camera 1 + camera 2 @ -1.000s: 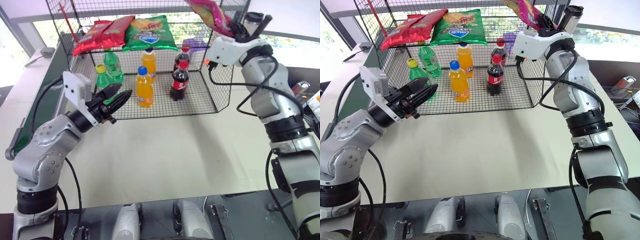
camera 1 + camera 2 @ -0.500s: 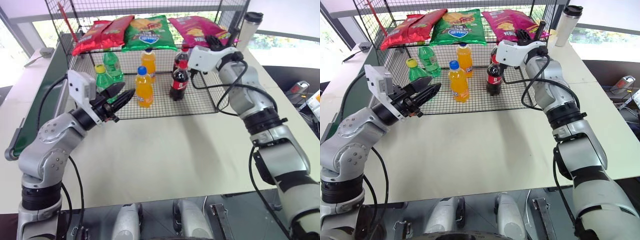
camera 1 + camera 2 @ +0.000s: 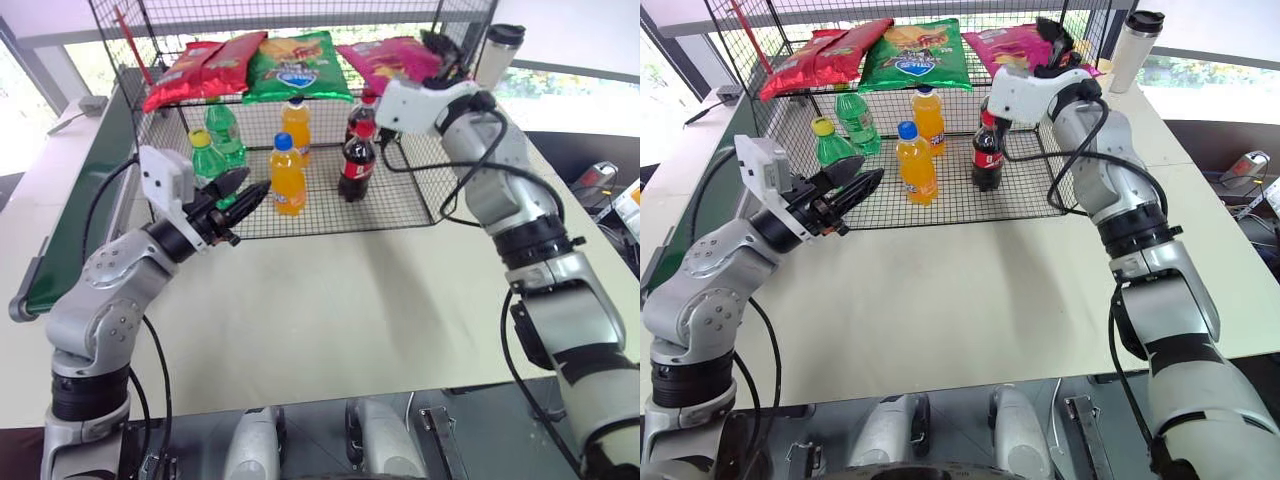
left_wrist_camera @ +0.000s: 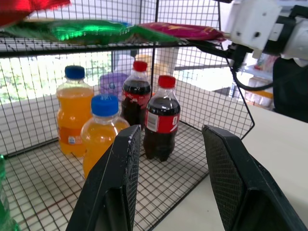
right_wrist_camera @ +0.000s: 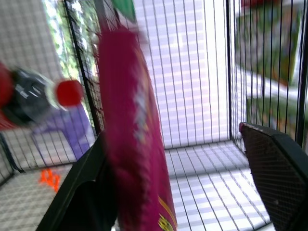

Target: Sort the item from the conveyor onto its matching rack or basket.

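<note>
The magenta-pink chip bag [image 3: 385, 58] lies flat at the right end of the cage's black wire upper shelf [image 3: 240, 100]. My right gripper [image 3: 443, 48] sits at the bag's near right edge. Its fingers are open in the right wrist view, with the bag's edge [image 5: 137, 144] against one finger and a wide gap to the other. My left gripper [image 3: 245, 190] hovers open and empty before the cage's lower front left, pointing at the bottles. The dark-green conveyor [image 3: 85, 200] runs along the far left with nothing on the part I see.
Two red chip bags [image 3: 200, 65] and a green one [image 3: 300, 65] lie on the same shelf, left of the pink bag. Orange [image 3: 288, 175], cola [image 3: 358, 160] and green [image 3: 225, 130] bottles stand on the cage floor. A tumbler [image 3: 500, 45] stands right of the cage.
My right gripper brought the pink bag down from above the cage onto the upper shelf and opened its fingers. The left arm has stayed put.
</note>
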